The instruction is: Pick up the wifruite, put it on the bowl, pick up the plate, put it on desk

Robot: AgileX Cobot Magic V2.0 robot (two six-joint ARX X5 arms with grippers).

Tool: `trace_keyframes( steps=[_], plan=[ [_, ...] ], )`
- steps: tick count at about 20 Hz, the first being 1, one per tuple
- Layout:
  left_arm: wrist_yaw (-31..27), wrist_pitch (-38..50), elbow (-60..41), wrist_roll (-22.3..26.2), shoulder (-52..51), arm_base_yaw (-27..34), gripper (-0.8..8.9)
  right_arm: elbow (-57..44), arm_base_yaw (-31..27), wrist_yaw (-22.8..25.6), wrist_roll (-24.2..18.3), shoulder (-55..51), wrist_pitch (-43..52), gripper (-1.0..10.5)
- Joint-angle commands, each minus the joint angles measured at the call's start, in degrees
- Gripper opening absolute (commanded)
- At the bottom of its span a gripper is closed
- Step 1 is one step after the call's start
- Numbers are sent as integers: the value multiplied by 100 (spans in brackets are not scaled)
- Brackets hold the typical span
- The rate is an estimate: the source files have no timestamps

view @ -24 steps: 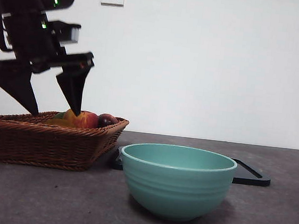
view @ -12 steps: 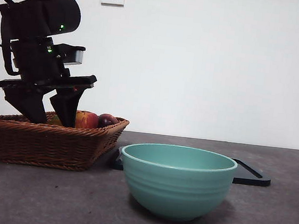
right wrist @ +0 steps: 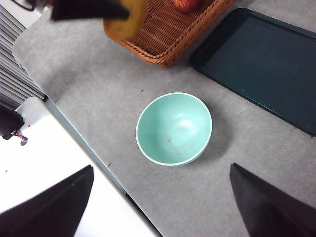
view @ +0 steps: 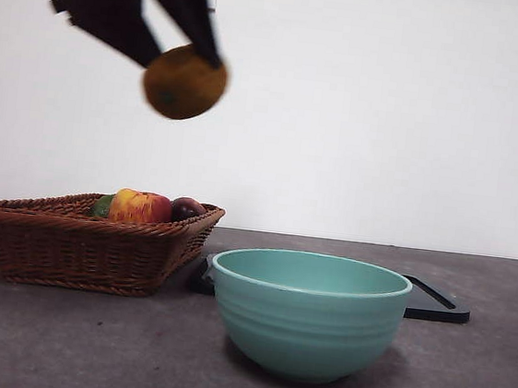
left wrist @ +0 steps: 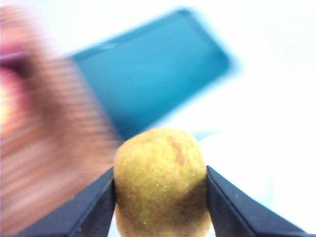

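The counter (view: 480, 384) is dark grey and mottled, and everything else stands on it. At its back lies a flat black tray (view: 433, 305) with a raised rim, seen from above in the right wrist view (right wrist: 266, 59) just beside the basket's corner. The brown wicker basket (view: 78, 244) stands to one side of the bowl, apart from it, and holds a red-and-yellow fruit (view: 142, 207), a dark reddish one (view: 186, 208) and a bit of something green (view: 102, 205). The pale teal bowl (view: 306, 315) stands upright near the counter's front edge, empty inside as the right wrist view (right wrist: 174, 128) shows.

The left hand (view: 177, 51) is high in the air above the basket, its two black jaws clamped on a round yellow-brown fruit (view: 184, 82); in the left wrist view the jaws press against both sides of this fruit (left wrist: 160, 180), and the picture behind it is blurred. The right wrist view shows that fruit (right wrist: 124, 19) over the basket's near edge, short of the bowl.

The right hand (right wrist: 160, 207) hangs well above the bowl with its jaws wide apart, holding nothing.
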Motion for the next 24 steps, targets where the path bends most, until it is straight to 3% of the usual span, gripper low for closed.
trace_keyframes(
  steps=[1,7,10,17,24],
  plan=[
    [2,20,107,68,195,-535,209,101,28,-2,-17,46,55,441],
    [-20,437,107,70,1115,-1331,209,101,28,0,-17,44,52,441],
    [-328,669,107,98,1613,-1528,209,101,28,-2,-13,44,52,441],
    [-483,1045,107,116,2492,-1663,209,101,28,0,-13,46,52,441],
    [-485,1038,107,111,2640,-1714,258,101,28,0,-17,46,55,441]
  ],
)
